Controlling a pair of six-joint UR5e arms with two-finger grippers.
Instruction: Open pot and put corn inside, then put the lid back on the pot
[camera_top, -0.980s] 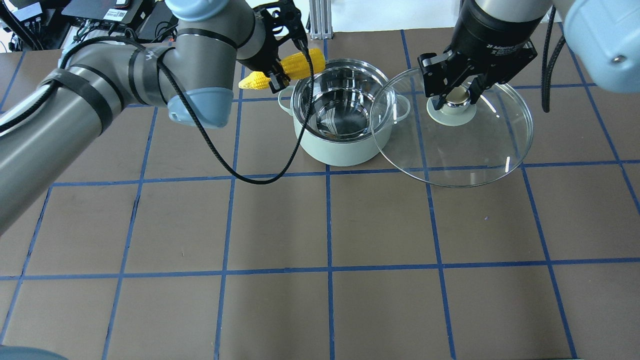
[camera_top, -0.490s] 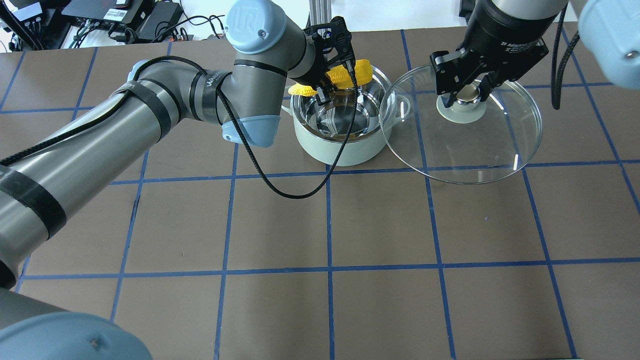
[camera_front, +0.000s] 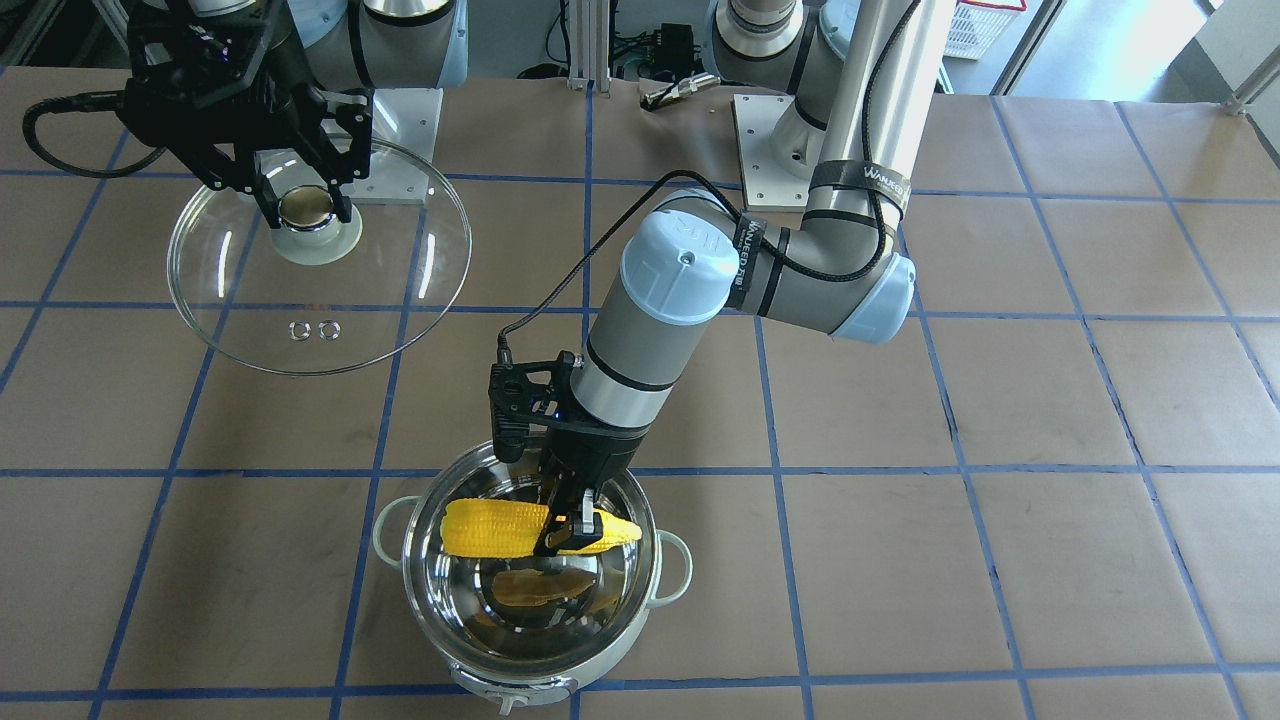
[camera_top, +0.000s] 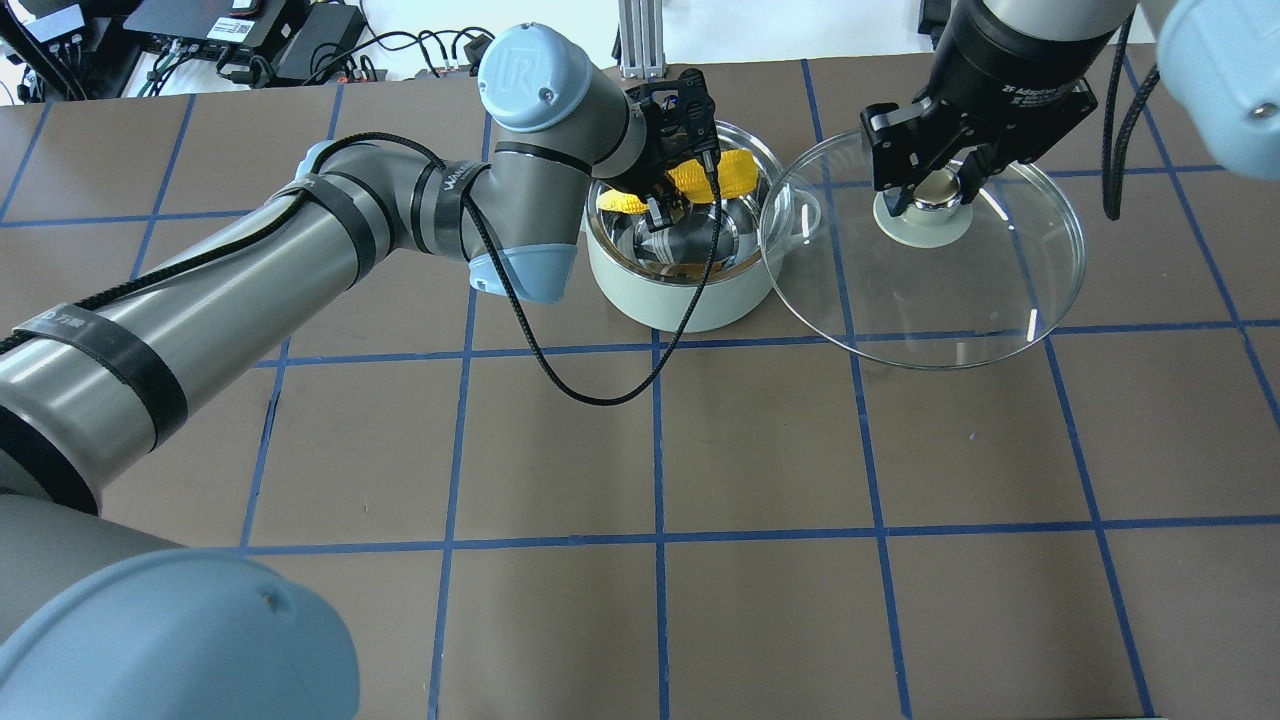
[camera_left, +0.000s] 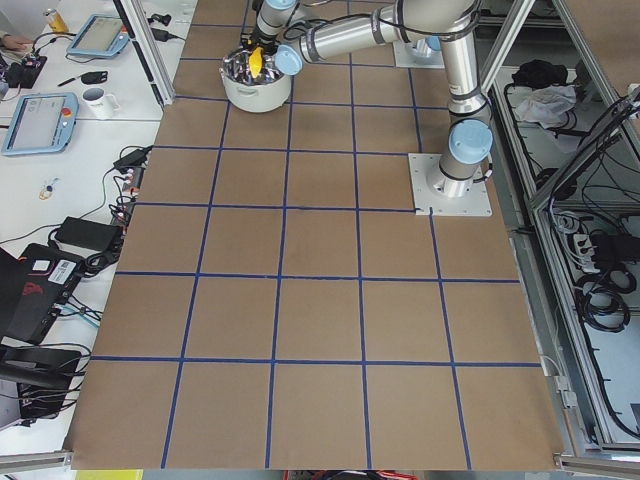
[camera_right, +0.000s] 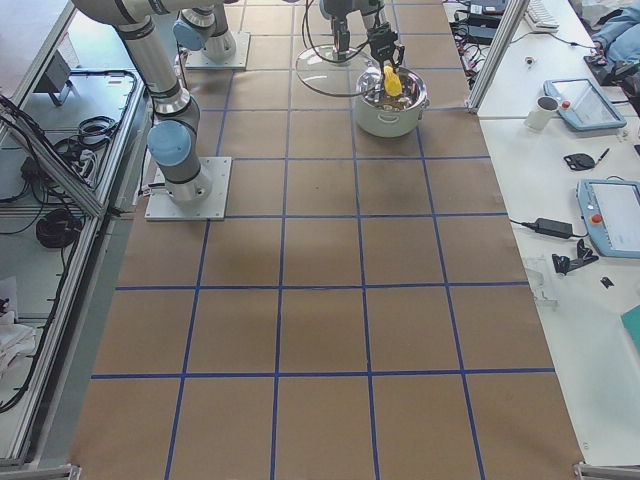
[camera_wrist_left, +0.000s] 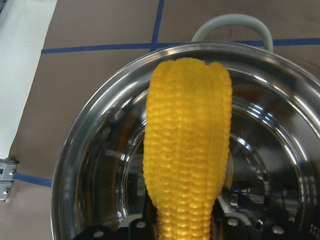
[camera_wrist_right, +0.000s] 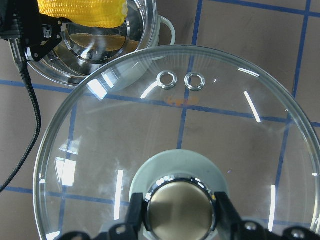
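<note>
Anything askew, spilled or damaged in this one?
Nothing stands out. The left gripper holds the corn across the open pot, and the right gripper holds the lid by its knob, off to the side, with no visible damage.

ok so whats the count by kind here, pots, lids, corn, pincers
pot: 1
lid: 1
corn: 1
pincers: 2 (left pincer shut on the corn, right pincer shut on the lid)
total: 5
</note>
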